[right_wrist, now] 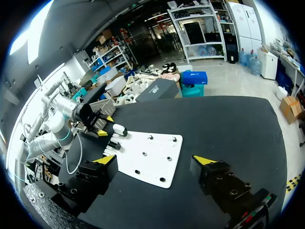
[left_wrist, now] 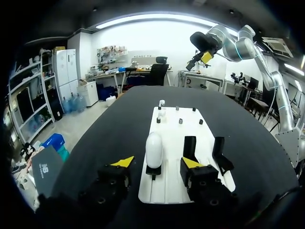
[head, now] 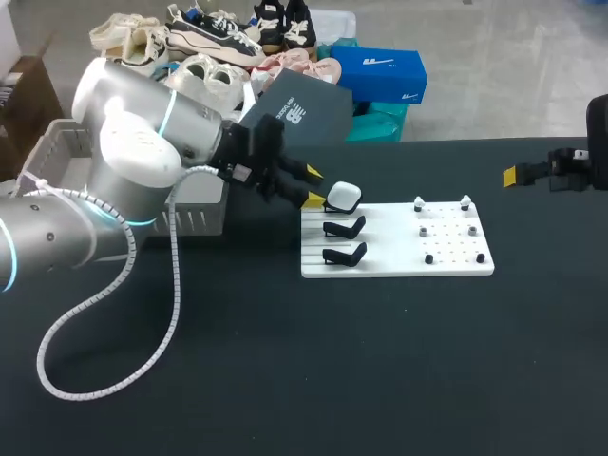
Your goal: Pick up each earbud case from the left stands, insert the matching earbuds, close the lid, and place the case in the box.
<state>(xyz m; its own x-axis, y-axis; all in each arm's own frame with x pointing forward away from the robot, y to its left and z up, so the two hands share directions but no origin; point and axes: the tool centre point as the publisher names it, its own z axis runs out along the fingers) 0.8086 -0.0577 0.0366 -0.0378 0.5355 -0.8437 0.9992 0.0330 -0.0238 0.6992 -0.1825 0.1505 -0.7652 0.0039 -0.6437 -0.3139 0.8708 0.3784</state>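
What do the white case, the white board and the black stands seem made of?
White case: probably smooth, slightly glossy plastic; its rounded shell catches light.
White board: likely matte plastic, flat with grooves; painted metal is possible.
Black stands: seemingly dull black plastic, no shine.

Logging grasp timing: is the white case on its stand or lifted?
On its stand: white case rests upright there; left jaws open, not gripping.

- Bright, even light falls from overhead; the black table [head: 285,380] carries only faint, soft shadows.
- A ceiling strip glares white in the left wrist view.
- Soft highlights gleam on the left arm [head: 142,142].
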